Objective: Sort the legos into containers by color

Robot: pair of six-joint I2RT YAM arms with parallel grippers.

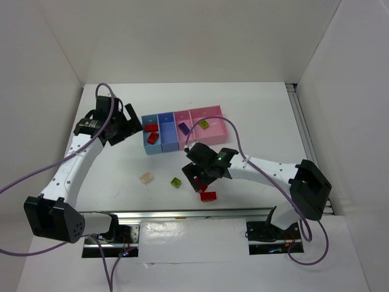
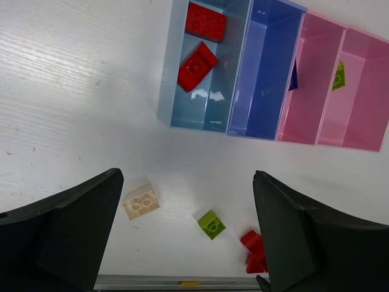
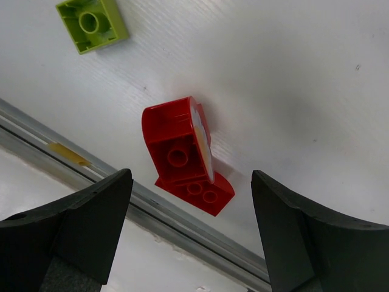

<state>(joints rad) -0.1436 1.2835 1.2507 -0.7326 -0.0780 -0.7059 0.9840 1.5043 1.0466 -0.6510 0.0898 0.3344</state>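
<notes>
"On the near side of the containers [image 2: 267, 73], well apart from them, what did the right gripper [image 3: 191, 182] hang over?" asked Mara.

"Two reds, touching," said Tom; "a flat red brick [image 3: 203, 193] lay studs up, and a tipped red brick [image 3: 176, 152] leaned on it with its hollow underside showing; the jaws stood spread wide to either side, grasping nothing."

"And the left gripper [image 2: 186, 176]?"

"Parted too, and empty; it hovered just off the light blue bin [image 2: 206, 112] at the end of the containers, where two red bricks [image 2: 197, 66] already lay."

"How would you have taken that pair?"

"One at a time, I judged; the tipped one first, since it stood proud; I'd have turned the wrist so the fingers met its flat sides squarely, come straight down, and closed slowly; the flat one touched it and might have been dragged farther from the containers, toward the metal rail [image 3: 140, 204]; then a clean lift before travelling to the light blue bin."

"What else waited?"

"A lime green lego [image 3: 91, 21] lay to the left of that pair, and a cream lego [image 2: 141, 202] near it; among the containers, the pink bin [image 2: 304, 115] held a dark brick [image 2: 293, 76] and the wider pink bin [image 2: 358, 115] a lime brick [image 2: 338, 74]."
</notes>
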